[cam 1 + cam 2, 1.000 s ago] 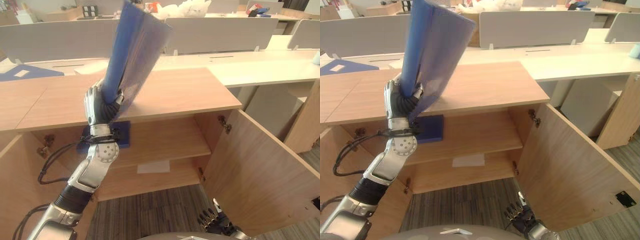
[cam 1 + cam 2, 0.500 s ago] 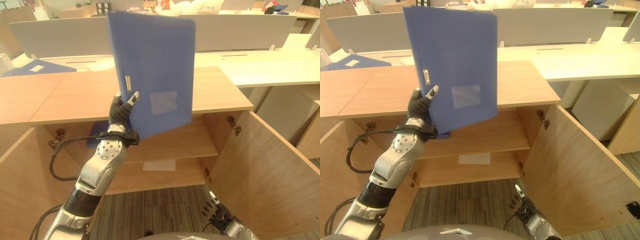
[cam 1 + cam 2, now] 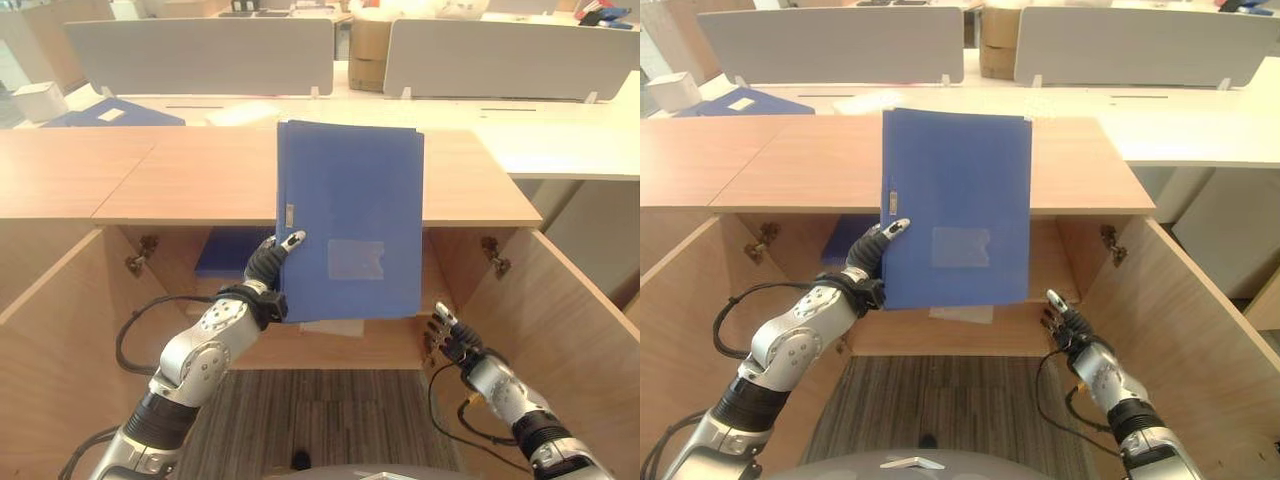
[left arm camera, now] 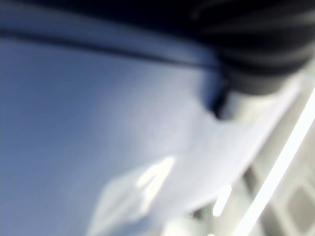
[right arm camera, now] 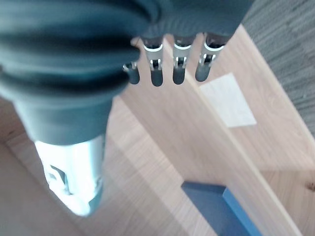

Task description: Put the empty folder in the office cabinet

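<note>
Holding the blue folder upright, our left robot hand grips it at the lower left corner, fingers curled behind the cover and the thumb pressed on the front beside the small metal clip on the spine edge. We see the folder raised in front of the open cabinet, its top edge standing well above the front edge of the cabinet top and its lower edge level with the inner shelf. A pale label patch sits on the folder's front cover, low and to the right of centre. In the left wrist view the blue cover lies right against the hand's dark ribbed cover.

Behind the folder, at the left end of the upper shelf, we see a dark blue item lying flat. Below the folder's bottom edge a white sheet lies on the shelf.

Further right, our right robot hand hangs low in front of the cabinet's right side, near the right door, which stands swung wide. Its fingers are straight and relaxed, holding nothing, and past them the right wrist view shows the wooden shelf with the white sheet.

Behind the cabinet a white counter runs along grey divider panels, with another blue folder lying at its left end.
</note>
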